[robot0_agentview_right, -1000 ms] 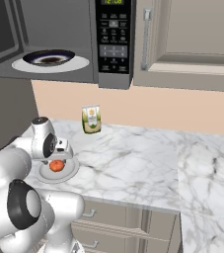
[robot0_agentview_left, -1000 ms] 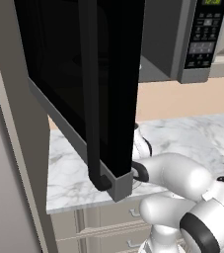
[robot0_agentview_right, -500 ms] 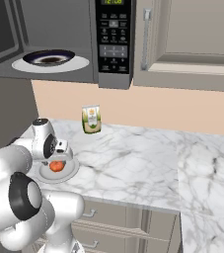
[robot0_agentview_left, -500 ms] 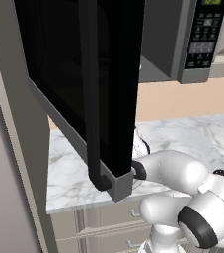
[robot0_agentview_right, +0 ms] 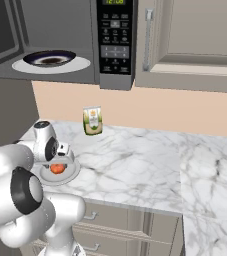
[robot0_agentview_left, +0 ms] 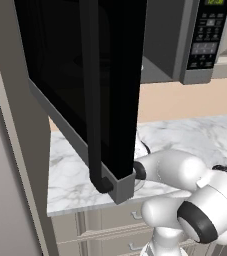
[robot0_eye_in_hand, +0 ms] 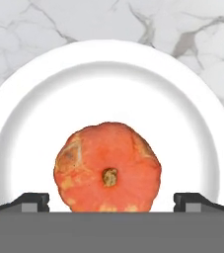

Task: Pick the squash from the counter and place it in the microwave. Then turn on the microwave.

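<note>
Gripper wide open, holding nothing, poised directly over the squash, which sits stem-up on white plate at near-left of counter, centred betw. the fingertips; contact w/ squash not apparent, tho' clearance hard to judge.

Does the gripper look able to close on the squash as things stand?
Probably yes: the open gripper hangs right over the squash on the plate, one finger either side, nothing between.
</note>
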